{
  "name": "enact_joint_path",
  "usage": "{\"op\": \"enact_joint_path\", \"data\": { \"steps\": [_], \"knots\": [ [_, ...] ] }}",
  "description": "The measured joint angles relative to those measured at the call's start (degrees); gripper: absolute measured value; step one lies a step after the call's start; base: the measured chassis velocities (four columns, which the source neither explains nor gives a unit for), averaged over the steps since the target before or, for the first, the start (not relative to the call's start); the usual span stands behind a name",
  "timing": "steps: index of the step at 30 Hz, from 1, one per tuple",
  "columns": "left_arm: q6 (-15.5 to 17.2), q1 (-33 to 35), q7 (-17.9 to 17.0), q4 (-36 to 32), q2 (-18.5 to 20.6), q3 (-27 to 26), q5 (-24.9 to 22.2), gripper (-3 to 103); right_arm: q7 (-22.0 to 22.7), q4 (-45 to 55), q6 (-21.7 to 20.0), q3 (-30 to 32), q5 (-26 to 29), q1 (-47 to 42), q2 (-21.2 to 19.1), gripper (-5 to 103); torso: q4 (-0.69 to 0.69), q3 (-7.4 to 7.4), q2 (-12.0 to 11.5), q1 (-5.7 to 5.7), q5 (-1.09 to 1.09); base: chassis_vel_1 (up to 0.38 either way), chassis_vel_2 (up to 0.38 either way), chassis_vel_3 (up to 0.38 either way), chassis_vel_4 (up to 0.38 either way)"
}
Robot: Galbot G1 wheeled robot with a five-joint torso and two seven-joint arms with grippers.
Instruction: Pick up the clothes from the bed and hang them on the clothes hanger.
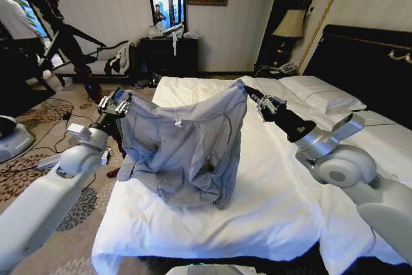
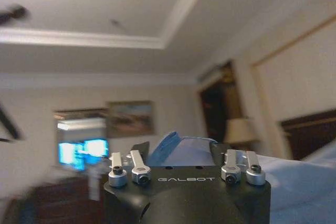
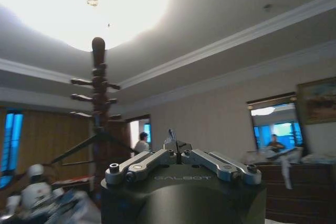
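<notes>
Clothes point(image 1: 187, 149) on bed point(image 1: 270, 204)

Both arms raised, left gripper point(image 1: 122, 102) opening and right gripper point(image 1: 252, 93) clamped

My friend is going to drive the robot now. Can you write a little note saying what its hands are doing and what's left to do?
Left gripper: opening on the shirt, at one top corner.
Right gripper: shut on the other top corner.
Shirt: held up by the right gripper, lower part still resting on the bed.
Clothes hanger: on the wooden pole, bare.
Done: shirt grasped and lifted.
Left: hang it on the hanger.
</notes>
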Motion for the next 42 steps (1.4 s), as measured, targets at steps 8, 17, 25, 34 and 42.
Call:
{"op": "enact_joint_path", "data": {
  "steps": [8,17,25,34,42],
  "knots": [
    [2.0,4.3,17.6,-0.9,0.5,-2.3,3.1,97,1.7,-1.0,0.0,0.3,0.0,-0.1,0.2,0,-0.02,0.0,0.0,0.0,0.01,0.0,0.0,0.0,0.0],
    [-0.3,1.8,23.0,-1.7,1.5,-5.0,0.3,100,1.7,-1.0,0.0,0.6,0.0,-0.3,-0.1,0,-0.02,0.0,0.0,0.0,0.02,0.0,0.0,0.0,0.0],
    [3.2,-4.4,16.2,-5.0,2.7,-8.0,-18.7,100,1.6,-1.4,-0.1,0.2,-0.2,-0.4,0.4,0,-0.02,0.0,0.0,0.0,0.01,0.0,0.0,0.0,0.0],
    [4.6,-15.4,-6.9,2.8,1.2,-5.0,-17.8,100,1.4,-0.9,-0.1,0.5,-0.3,-0.6,0.4,0,-0.03,0.01,0.0,0.0,-0.01,0.0,0.0,0.0,0.0],
    [15.9,-30.8,-13.8,15.6,6.6,0.2,-15.5,100,0.8,0.5,0.0,0.5,-0.7,-0.8,1.2,0,-0.01,0.01,0.0,0.0,0.0,0.0,0.0,0.0,0.0]
  ]
}}
